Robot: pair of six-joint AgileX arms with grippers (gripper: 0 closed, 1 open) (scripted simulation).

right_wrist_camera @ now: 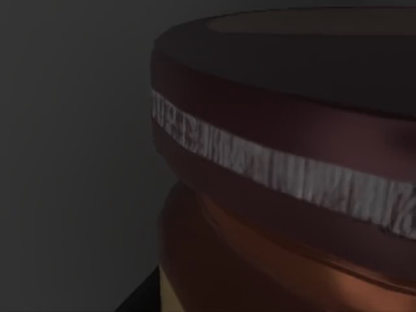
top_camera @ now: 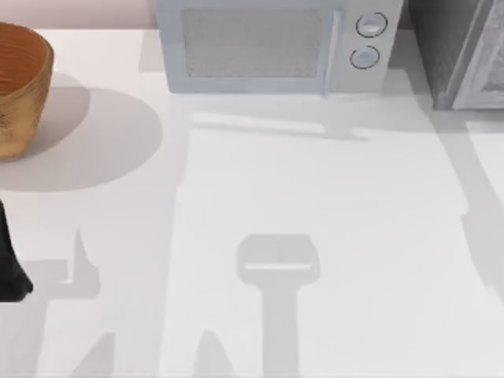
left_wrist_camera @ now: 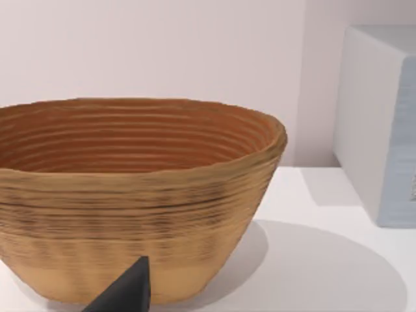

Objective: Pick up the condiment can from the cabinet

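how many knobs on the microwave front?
2: upper knob and lower knob, stacked at the right end of the microwave at the table's back edge.

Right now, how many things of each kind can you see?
Wooden bowl: 1
Microwave: 1
Cabinet: 1
Condiment can: 1, seen close and dim in the right wrist view
Total: 4
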